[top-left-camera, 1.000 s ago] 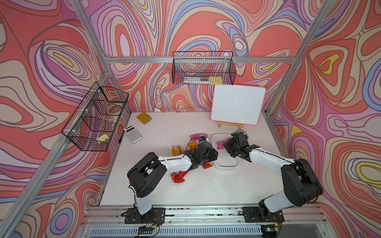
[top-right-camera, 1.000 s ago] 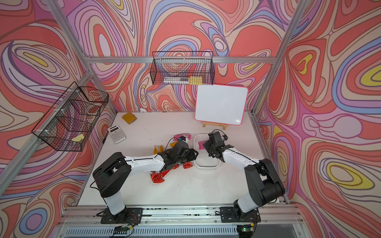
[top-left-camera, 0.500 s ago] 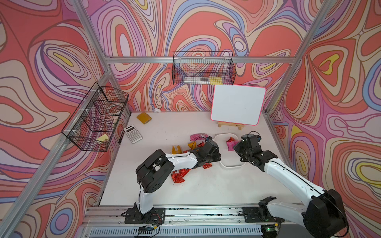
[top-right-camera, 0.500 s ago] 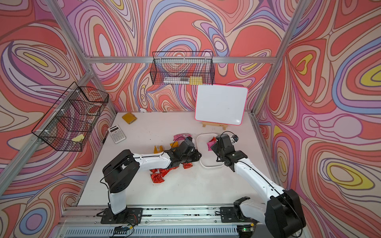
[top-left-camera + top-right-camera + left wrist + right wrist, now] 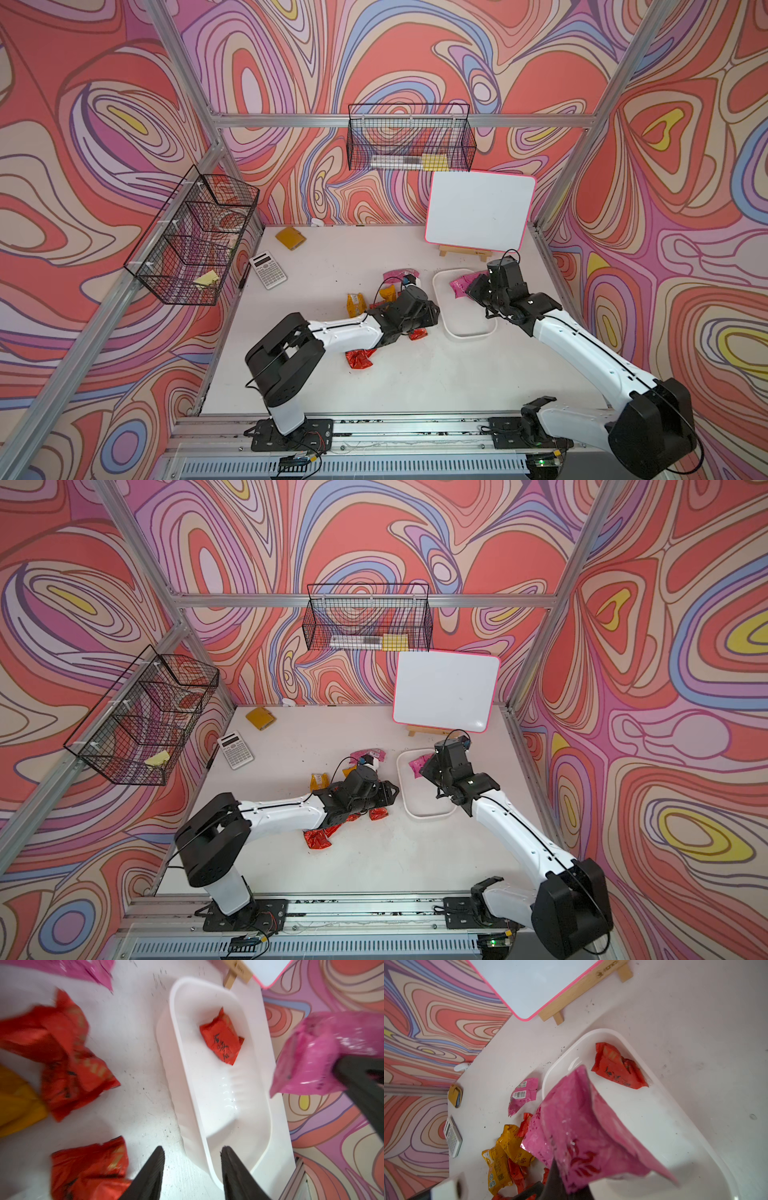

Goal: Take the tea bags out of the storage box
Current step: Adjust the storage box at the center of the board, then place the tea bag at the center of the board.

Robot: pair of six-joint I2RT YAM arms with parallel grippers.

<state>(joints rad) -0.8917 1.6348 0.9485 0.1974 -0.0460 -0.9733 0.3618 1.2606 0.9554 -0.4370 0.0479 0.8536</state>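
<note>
Right tool point(image 5: 471, 289) raised pink sachet point(image 5: 459, 285) over storage box point(image 5: 469, 335), whiteboard point(image 5: 478, 212) just behind.

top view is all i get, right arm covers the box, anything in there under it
Observer: Yes. One red tea bag lies on the floor of the storage box; both wrist cameras show it.
Operator: and the pink one, gripped or just lying there
Observer: Gripped. The right hand is shut on the pink tea bag and holds it up over the box.
Operator: other arm carrying anything
Observer: No. The left hand is open and empty, its fingers pointing at the box's rim.
</note>
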